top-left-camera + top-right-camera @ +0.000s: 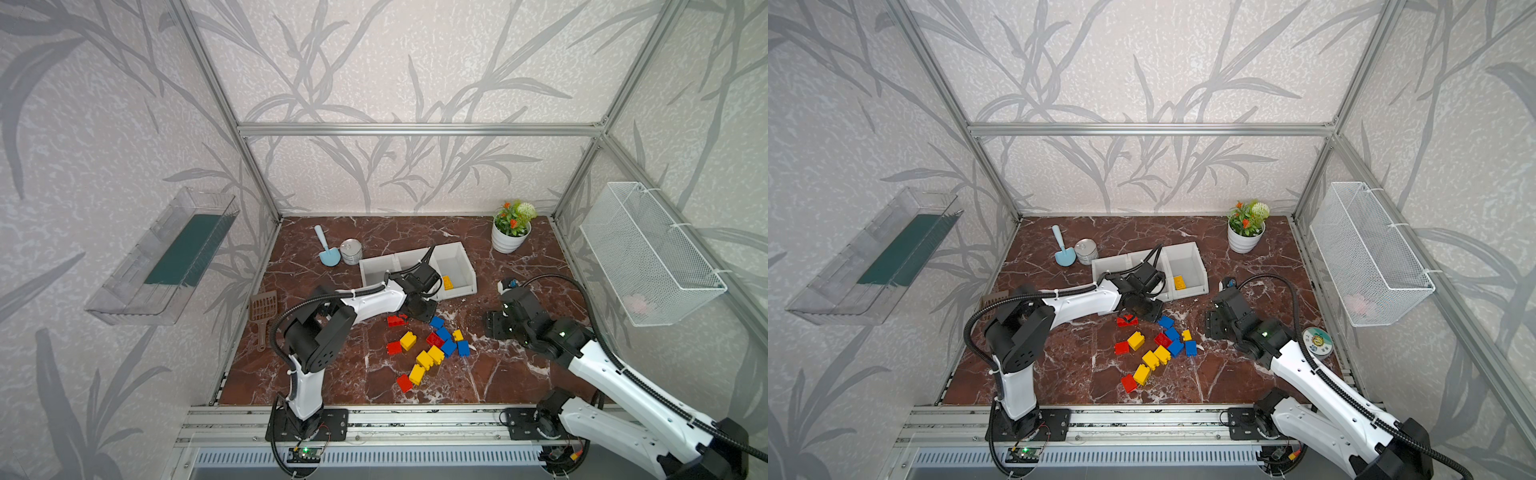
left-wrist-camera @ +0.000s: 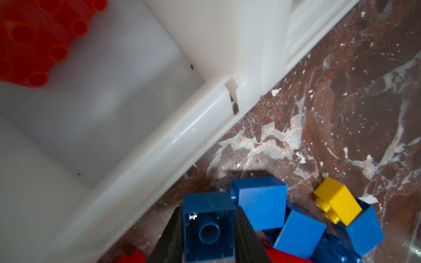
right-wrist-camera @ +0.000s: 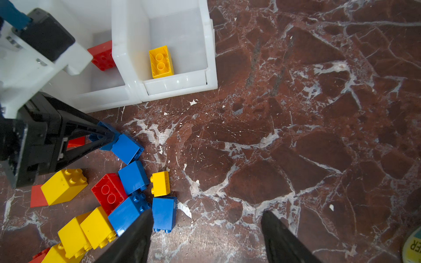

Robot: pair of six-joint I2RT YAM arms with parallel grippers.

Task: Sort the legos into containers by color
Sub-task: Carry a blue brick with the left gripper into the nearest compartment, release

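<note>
Three white bins (image 1: 467, 266) stand joined in a row toward the back edge of the marble surface (image 1: 519, 374). The loose bricks (image 1: 428, 349), red, yellow and blue mixed, lie scattered in front of them about the middle of the surface.

Both top views show a yellow brick (image 1: 1179, 282) in the bin nearest the right edge, but the left arm crosses the middle bin there and hides its inside. The right wrist view looks in past the arm and finds a red brick (image 3: 102, 55) lying in that middle bin. The left-end bin is partly behind the arm too, and I cannot make out its contents.

The left gripper (image 2: 209, 207) is closed tight on a blue brick (image 2: 208, 230), one finger on each side, with the hollow underside toward the wrist camera. It is just in front of the middle bin's low front lip, hard against another blue one. From above, the gripper's body covers that brick altogether. Whether it rests on the surface or hangs clear I cannot tell.

The right gripper (image 3: 207, 213) stands wide open with nothing between its fingers, over bare marble just beside the pile, on the right-edge side. Its fingers are cut off by the frame.

A round printed disc (image 1: 1316, 340) near the right edge shows whole in a top view. The right wrist view catches only a sliver, its lettering unreadable.
</note>
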